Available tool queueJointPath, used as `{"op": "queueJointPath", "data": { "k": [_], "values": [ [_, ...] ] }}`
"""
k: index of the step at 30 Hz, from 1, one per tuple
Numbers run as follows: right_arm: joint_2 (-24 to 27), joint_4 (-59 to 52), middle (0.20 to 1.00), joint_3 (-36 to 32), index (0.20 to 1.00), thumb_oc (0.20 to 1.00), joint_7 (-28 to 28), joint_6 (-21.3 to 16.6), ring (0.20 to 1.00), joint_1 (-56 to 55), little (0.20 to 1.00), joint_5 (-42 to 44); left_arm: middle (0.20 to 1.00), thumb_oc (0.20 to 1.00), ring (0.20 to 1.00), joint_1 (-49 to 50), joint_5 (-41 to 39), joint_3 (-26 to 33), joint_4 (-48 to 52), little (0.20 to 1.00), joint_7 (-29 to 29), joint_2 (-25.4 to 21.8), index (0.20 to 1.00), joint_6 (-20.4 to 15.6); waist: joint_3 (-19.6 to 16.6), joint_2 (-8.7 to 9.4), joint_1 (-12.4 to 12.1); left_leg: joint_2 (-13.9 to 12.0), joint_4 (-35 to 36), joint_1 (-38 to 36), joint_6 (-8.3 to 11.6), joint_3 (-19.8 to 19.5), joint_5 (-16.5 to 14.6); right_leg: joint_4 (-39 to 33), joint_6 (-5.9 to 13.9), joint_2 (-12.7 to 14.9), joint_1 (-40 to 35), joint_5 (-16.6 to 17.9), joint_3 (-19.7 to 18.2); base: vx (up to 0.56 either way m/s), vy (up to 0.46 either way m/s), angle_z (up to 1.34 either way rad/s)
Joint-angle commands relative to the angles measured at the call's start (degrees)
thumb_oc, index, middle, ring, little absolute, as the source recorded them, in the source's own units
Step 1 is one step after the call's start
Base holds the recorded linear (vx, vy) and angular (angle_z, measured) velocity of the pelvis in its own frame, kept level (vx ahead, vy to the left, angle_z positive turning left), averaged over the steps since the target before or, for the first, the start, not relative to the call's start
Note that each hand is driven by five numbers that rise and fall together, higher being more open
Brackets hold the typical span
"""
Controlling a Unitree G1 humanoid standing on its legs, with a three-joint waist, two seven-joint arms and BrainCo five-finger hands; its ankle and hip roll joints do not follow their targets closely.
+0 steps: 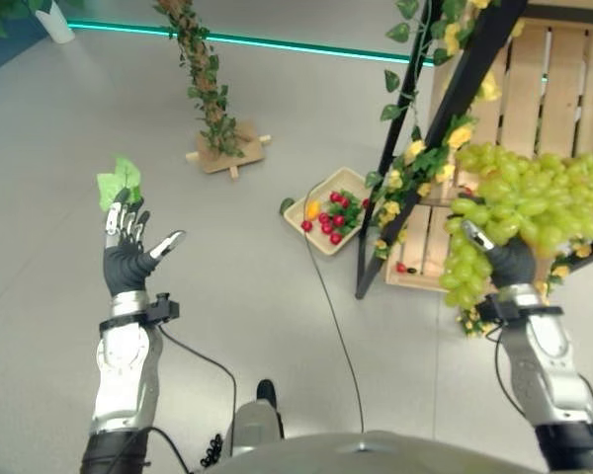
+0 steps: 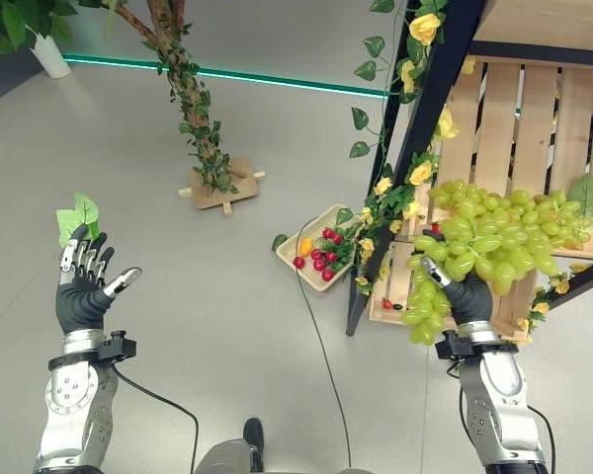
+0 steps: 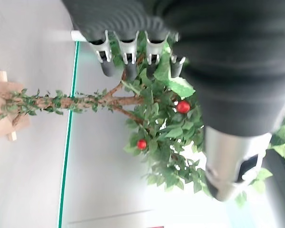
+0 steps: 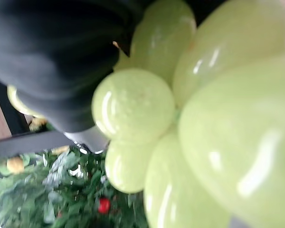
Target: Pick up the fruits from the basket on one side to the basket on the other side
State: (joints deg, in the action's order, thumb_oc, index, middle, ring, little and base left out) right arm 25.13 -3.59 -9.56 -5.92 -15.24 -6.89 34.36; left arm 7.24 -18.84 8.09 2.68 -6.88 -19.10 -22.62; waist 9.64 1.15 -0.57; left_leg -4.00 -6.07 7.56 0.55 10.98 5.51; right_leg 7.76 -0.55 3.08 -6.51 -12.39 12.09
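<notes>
Held up in the right hand (image 2: pixel 471 294): green grape bunch (image 2: pixel 494 242), fingers curled around it, long axis running sideways from the hand toward the wooden crate shelf (image 2: pixel 534 109), one cluster drooping downward. Raised at the left, left hand (image 2: pixel 81 292), fingers straight and spread, a green leaf at the fingertips. Lay on the floor (image 2: pixel 178 326) beyond, tray of red fruits (image 2: pixel 311 249).

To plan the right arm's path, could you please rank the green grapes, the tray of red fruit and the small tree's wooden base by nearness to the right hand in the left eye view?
1. Green grapes: at the right hand, touching it.
2. Tray of red fruit: on the floor, to its left.
3. Wooden base: farther left and beyond.
</notes>
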Motion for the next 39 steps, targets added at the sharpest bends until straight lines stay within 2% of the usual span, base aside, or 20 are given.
{"op": "queueJointPath", "data": {
  "k": [1, 9, 14, 16, 18, 19, 20, 21, 22, 23, 25, 26, 27, 30, 31, 34, 39],
  "values": [
    [0.3, -1.0, 0.2, -3.1, 0.2, 0.2, 3.0, -6.0, 0.2, 3.9, 0.2, -2.4, 1.0, 1.0, 1.0, -2.4, 0.1, 3.6, 0.0, 1.0, -0.2, -2.4, 1.0, -2.0, -1.7, 0.7, 1.5, 0.5, -3.5, 0.6, 3.12, -0.3, -6.6, -2.8, 2.69, -2.0, 4.3, 4.0, 0.3, 0.04, 0.064, 0.36],
    [0.3, 2.7, 0.2, -1.3, 0.2, 0.2, 5.6, -5.9, 0.2, 7.6, 0.2, -3.9, 1.0, 1.0, 1.0, -0.5, 1.1, 3.7, 0.1, 1.0, 0.2, -5.2, 1.0, -2.1, -1.6, 1.63, 0.3, 2.4, -2.5, -0.6, 1.49, 0.0, -8.9, -0.7, 4.09, -0.1, 5.3, 4.5, -1.2, 0.07, 0.108, -0.06],
    [0.7, 4.8, 0.2, -0.3, 0.2, 0.2, 6.9, -5.7, 0.2, 9.6, 0.2, -5.5, 1.0, 1.0, 1.0, -0.4, 1.8, 3.6, 0.8, 1.0, 0.1, -7.1, 1.0, -2.4, -1.6, 2.13, -0.3, 2.9, -3.2, -1.4, -0.25, 1.4, -11.2, 4.2, 5.84, 1.5, 7.2, 4.2, -1.9, 0.07, 0.156, -0.2],
    [0.9, 5.4, 0.2, 0.4, 0.2, 0.2, 7.5, -5.6, 0.2, 10.7, 0.2, -6.1, 1.0, 1.0, 1.0, -0.8, 2.6, 3.2, 1.0, 1.0, -0.3, -8.1, 1.0, -2.4, -1.2, 1.98, -0.4, 3.5, -2.9, -2.5, -1.19, 1.5, -12.0, 10.2, 7.57, 2.5, 9.7, 5.1, -2.0, 0.05, 0.176, -0.2],
    [1.3, 5.5, 0.2, 0.5, 0.2, 0.2, 8.2, -5.4, 0.2, 11.3, 0.2, -7.2, 1.0, 1.0, 1.0, -1.1, 3.0, 2.7, 1.4, 1.0, -0.3, -8.6, 1.0, -2.4, -0.3, 1.62, 0.2, 3.9, -2.6, -3.7, -2.09, 1.3, -12.5, 16.4, 9.6, 3.7, 12.4, 8.9, -2.4, 0.0, 0.187, -0.18],
    [1.6, 6.2, 0.2, 1.0, 0.2, 0.2, 8.8, -5.3, 0.2, 12.4, 0.2, -7.7, 1.0, 1.0, 1.0, -1.3, 3.0, 2.2, 1.8, 1.0, -0.2, -9.0, 1.0, -2.5, 0.8, 0.99, 0.6, 3.9, -2.5, -3.9, -2.59, 1.1, -12.4, 20.5, 10.04, 3.8, 14.3, 9.8, -3.3, -0.02, 0.154, 0.02],
    [1.5, 7.0, 0.2, 0.8, 0.2, 0.2, 9.4, -5.3, 0.2, 13.1, 0.2, -7.8, 1.0, 1.0, 1.0, -1.5, 3.2, 1.9, 2.1, 1.0, -0.1, -9.3, 1.0, -2.4, 1.2, 0.61, 0.9, 3.9, -2.7, -3.9, -2.64, 0.6, -12.5, 21.8, 9.57, 3.7, 15.6, 9.1, -4.5, 0.02, 0.093, 0.12],
    [1.6, 7.0, 0.2, 0.9, 0.2, 0.2, 9.5, -5.3, 0.2, 13.2, 0.2, -8.0, 1.0, 1.0, 1.0, -1.7, 3.4, 1.9, 2.1, 1.0, -0.1, -9.4, 1.0, -2.6, 1.1, 0.56, 1.0, 4.1, -2.5, -4.2, -2.54, 0.5, -12.7, 20.0, 8.99, 4.1, 16.0, 8.2, -4.8, 0.1, -0.046, 0.08],
    [2.1, 7.8, 0.2, 0.8, 0.2, 0.2, 10.3, -5.5, 0.2, 14.3, 0.2, -7.9, 1.0, 1.0, 1.0, -2.3, 3.1, 1.7, 2.1, 1.0, -0.4, -9.7, 1.0, -3.0, 1.4, 0.26, 0.7, 3.7, -2.5, -4.3, -1.62, -0.2, -13.0, 13.9, 8.46, 6.7, 16.7, 7.2, -5.3, 0.09, -0.069, 0.07],
    [2.1, 7.9, 0.2, 0.8, 0.2, 0.2, 10.3, -5.6, 0.2, 14.4, 0.2, -7.9, 1.0, 1.0, 1.0, -2.4, 3.1, 1.7, 2.0, 1.0, -0.4, -9.7, 1.0, -3.0, 1.4, 0.15, 0.8, 3.6, -2.6, -4.4, -1.57, -0.3, -13.1, 13.6, 8.45, 6.6, 16.4, 7.2, -5.2, 0.08, -0.154, -0.02],
    [2.8, 9.4, 0.2, 1.1, 0.2, 0.2, 11.7, -5.6, 0.2, 15.7, 0.2, -8.1, 1.0, 1.0, 1.0, -3.3, 1.9, 1.5, 1.6, 1.0, -0.6, -9.8, 1.0, -3.3, 2.4, 0.12, 0.8, 2.8, -4.0, -4.2, -0.1, -1.6, -14.1, 4.8, 8.85, 10.7, 18.6, 10.3, -7.3, 0.07, -0.148, 0.06],
    [2.8, 9.4, 0.2, 1.2, 0.2, 0.2, 11.7, -5.6, 0.2, 15.8, 0.2, -8.1, 1.0, 1.0, 1.0, -3.4, 1.9, 1.5, 1.5, 1.0, -0.6, -9.8, 1.0, -3.3, 2.4, 0.05, 0.8, 2.7, -4.1, -4.2, -0.09, -1.7, -14.2, 4.6, 8.85, 10.7, 18.4, 10.4, -7.3, 0.14, -0.21, 0.16],
    [3.5, 9.1, 0.2, 1.3, 0.2, 0.2, 12.4, -5.2, 0.2, 16.2, 0.2, -9.3, 1.0, 1.0, 1.0, -3.5, 1.7, 1.5, 1.0, 1.0, -1.0, -9.6, 1.0, -3.1, 2.9, 0.87, 1.1, 2.2, -5.8, -4.5, 0.86, -2.1, -15.3, 1.4, 9.97, 12.6, 18.6, 12.9, -7.8, 0.11, -0.222, 0.38],
    [3.7, 8.6, 0.2, 1.2, 0.2, 0.2, 12.3, -5.1, 0.2, 16.8, 0.2, -8.9, 1.0, 1.0, 1.0, -3.2, 1.4, 2.0, 0.1, 1.0, -1.0, -9.3, 1.0, -3.1, 3.1, 2.59, 0.1, 1.9, -8.2, -3.4, 1.49, -1.5, -16.2, 0.8, 10.46, 12.7, 17.4, 14.3, -5.9, 0.09, -0.238, 0.38],
    [3.7, 8.6, 0.2, 1.2, 0.2, 0.2, 12.3, -5.1, 0.2, 16.8, 0.2, -8.9, 1.0, 1.0, 1.0, -3.2, 1.4, 2.0, 0.1, 1.0, -1.0, -9.3, 1.0, -3.1, 3.1, 2.59, 0.1, 1.9, -8.2, -3.4, 1.49, -1.5, -16.2, 0.8, 10.46, 12.7, 17.4, 14.3, -5.9, 0.09, -0.251, 0.38],
    [5.8, 9.2, 0.2, 0.4, 0.2, 0.2, 13.0, -4.9, 0.2, 18.3, 0.2, -8.9, 1.0, 1.0, 1.0, -2.1, 0.6, 1.6, 0.2, 1.0, -0.2, -8.7, 1.0, -2.7, 3.5, 1.93, -0.6, -1.4, -9.0, -2.9, 3.64, -3.0, -15.2, 6.3, 9.35, 10.2, 17.8, 11.0, -3.2, 0.09, -0.288, 0.21],
    [8.7, 12.1, 0.2, 0.4, 0.2, 0.2, 14.9, -5.3, 0.2, 21.8, 0.2, -7.7, 1.0, 1.0, 1.0, -2.7, -0.6, -0.1, 0.9, 1.0, 0.0, -8.9, 1.0, -2.4, 3.7, 1.25, -0.3, -2.7, -7.3, -2.7, 4.48, -4.6, -13.8, 8.9, 8.73, 9.0, 18.3, 9.0, -1.2, 0.04, -0.147, 0.16]
  ]
}}
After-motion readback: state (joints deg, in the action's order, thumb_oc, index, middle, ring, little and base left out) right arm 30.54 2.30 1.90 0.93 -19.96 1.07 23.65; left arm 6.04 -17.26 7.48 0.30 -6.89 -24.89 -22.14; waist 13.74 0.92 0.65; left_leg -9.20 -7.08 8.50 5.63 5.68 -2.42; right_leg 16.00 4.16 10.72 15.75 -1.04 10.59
